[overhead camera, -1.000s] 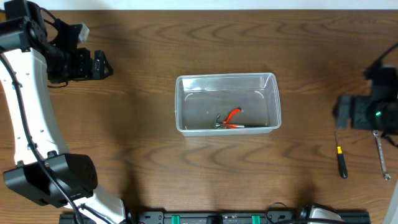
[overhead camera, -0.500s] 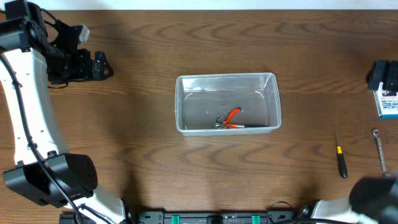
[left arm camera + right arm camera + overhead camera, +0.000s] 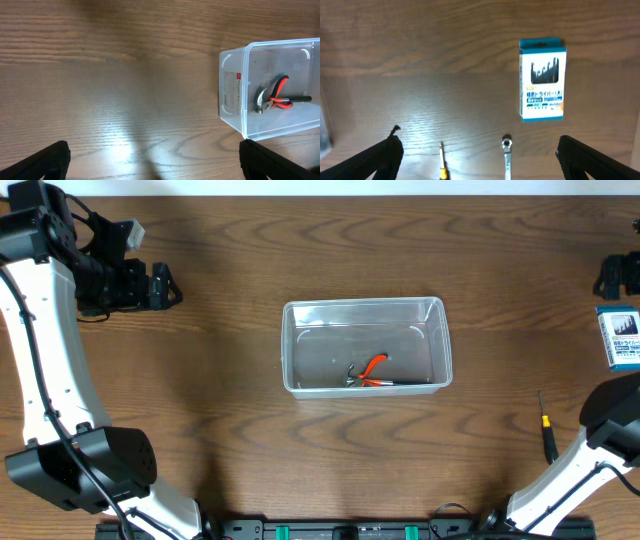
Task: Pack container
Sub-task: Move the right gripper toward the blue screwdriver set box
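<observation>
Orange-handled pliers (image 3: 372, 369) inside the clear plastic container (image 3: 362, 302)

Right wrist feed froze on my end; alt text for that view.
A blue-and-white box lies flat on the table, with a screwdriver and a wrench apart from it at the bottom edge. The right tool is open, holding nothing.

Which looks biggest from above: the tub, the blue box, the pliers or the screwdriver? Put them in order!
1. tub, by far the largest.
2. blue box, though the picture's edge may cut it off.
3. pliers and screwdriver: too close to rank. The screwdriver looks longer, the pliers wider.
</observation>
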Motion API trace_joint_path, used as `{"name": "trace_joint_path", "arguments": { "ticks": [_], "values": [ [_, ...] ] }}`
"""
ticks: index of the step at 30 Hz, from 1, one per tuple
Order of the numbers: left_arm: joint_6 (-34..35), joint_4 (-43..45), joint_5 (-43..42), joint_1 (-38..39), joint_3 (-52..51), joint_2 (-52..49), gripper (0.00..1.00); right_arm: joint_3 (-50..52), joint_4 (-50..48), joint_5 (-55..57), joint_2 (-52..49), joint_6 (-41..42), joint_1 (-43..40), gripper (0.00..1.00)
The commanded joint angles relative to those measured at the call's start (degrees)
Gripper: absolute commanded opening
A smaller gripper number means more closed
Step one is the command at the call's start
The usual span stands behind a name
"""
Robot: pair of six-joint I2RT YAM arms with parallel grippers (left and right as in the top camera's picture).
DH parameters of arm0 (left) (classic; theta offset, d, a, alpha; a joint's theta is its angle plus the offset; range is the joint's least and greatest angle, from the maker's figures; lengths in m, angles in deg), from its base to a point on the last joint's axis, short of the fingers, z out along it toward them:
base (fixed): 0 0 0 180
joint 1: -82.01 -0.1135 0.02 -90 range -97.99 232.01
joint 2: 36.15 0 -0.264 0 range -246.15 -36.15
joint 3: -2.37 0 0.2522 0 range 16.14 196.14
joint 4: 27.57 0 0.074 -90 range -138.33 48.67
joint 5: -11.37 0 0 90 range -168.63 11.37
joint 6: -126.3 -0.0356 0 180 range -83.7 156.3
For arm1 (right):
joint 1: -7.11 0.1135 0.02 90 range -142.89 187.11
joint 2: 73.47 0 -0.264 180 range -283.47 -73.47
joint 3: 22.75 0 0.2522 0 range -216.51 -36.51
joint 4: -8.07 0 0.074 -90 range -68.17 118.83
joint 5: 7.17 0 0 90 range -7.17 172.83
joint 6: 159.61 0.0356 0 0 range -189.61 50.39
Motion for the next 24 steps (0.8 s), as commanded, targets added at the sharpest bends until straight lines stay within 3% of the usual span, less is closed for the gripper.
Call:
{"name": "trace_joint_path", "arguments": {
  "ticks": [1,7,9,13,24],
  "values": [
    [0.5,-0.3,0.5,-0.2,-0.2,0.2,0.98,-1.7,0.7,-3.2,-1.5,-7.2,-1.8,0.99],
    [0.5,-0.3,0.5,-0.2,-0.2,0.2,0.98,-1.7,-1.7,-1.6,-5.0,-5.7,-6.7,0.95],
    [0.5,-0.3,0.5,-0.2,-0.2,0.2,0.98,-1.7,-5.0,2.0,-5.6,-0.3,-8.4,0.99],
    [0.5,-0.1,0.5,-0.2,-0.2,0.2,0.98,-1.7,-8.7,-1.7,-5.7,7.1,-10.4,0.99],
    [0.5,-0.1,0.5,-0.2,-0.2,0.2,0.98,-1.7,-7.2,-0.3,-12.5,-2.0,-9.6,0.99]
  ]
}}
